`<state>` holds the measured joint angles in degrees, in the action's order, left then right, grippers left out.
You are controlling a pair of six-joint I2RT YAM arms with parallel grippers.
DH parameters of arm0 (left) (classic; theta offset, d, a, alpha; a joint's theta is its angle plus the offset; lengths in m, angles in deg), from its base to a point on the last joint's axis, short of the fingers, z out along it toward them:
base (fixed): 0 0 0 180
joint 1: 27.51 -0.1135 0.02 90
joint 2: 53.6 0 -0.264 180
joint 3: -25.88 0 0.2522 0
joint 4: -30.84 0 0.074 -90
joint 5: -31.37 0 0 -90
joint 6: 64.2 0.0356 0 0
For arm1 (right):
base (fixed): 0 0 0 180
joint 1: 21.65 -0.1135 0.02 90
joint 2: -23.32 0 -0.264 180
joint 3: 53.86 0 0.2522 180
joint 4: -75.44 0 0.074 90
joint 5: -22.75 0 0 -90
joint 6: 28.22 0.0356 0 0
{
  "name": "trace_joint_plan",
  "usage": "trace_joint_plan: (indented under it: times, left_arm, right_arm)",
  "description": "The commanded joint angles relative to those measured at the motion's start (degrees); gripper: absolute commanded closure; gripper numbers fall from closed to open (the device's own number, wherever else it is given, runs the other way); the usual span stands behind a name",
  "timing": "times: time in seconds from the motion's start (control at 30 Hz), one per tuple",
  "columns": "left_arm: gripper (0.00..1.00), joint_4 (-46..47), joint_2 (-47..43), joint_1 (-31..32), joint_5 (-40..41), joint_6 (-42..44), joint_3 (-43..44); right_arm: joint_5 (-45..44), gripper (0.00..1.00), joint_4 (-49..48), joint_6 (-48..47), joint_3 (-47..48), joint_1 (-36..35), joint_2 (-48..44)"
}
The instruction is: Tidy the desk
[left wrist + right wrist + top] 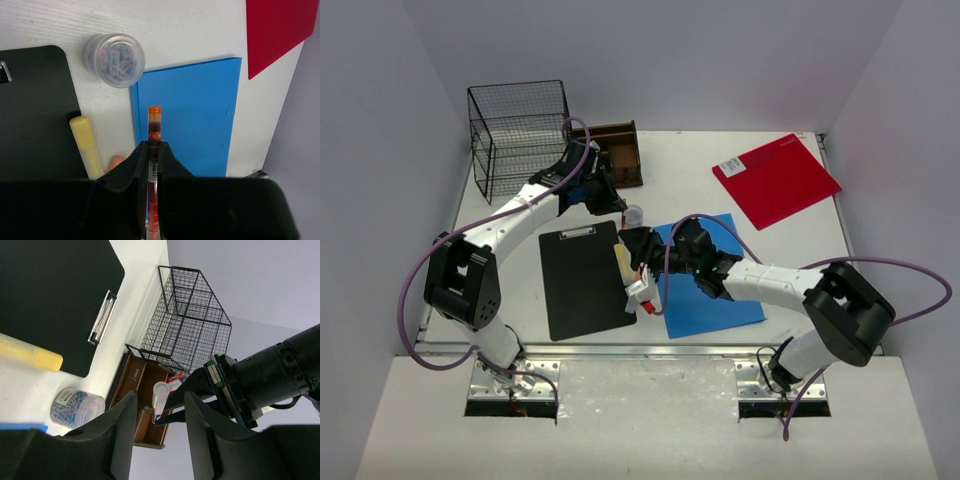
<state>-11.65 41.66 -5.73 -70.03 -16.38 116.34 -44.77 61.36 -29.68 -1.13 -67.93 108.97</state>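
- Pinching an orange-capped pen between pressed-together fingers, the left end effector hangs near the wooden organizer; the desk is the white surface beneath everything
- the right end effector stands spread, gripping nothing, by the clipboard
- likely best: hold the pen upright over one compartment; lower it; then release, other arm clear

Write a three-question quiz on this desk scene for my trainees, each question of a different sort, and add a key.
1. True or false: the left gripper is shut on an orange pen.
2. What stands at the far left corner of the desk? A wire basket; B red folder; C clipboard.
3. Are the right gripper's jaws open or shut?
Key: 1 true; 2 A; 3 open.
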Motion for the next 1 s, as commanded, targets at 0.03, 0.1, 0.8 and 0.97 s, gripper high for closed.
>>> trace_joint_plan:
  times: [0.03,0.1,0.8,0.97]
  left_arm:
    - [1.0,1.0,-1.2,-0.3,-0.7,-1.3,-0.2]
    - [1.0,1.0,-1.4,-0.3,-0.6,-1.2,-0.2]
    - [0.0,9.7,-15.3,-15.2,7.9,6.1,0.6]
    - [0.0,15.4,-23.1,-19.2,14.0,13.9,-2.4]
  right_arm:
    - [-0.1,0.61,-1.0,-2.9,2.9,-0.3,1.5]
    - [-0.4,0.71,-0.5,-3.0,3.5,-0.3,2.0]
    - [-1.8,1.0,3.5,29.6,14.0,1.1,0.3]
    - [-3.4,1.0,7.1,59.9,32.0,7.4,8.6]
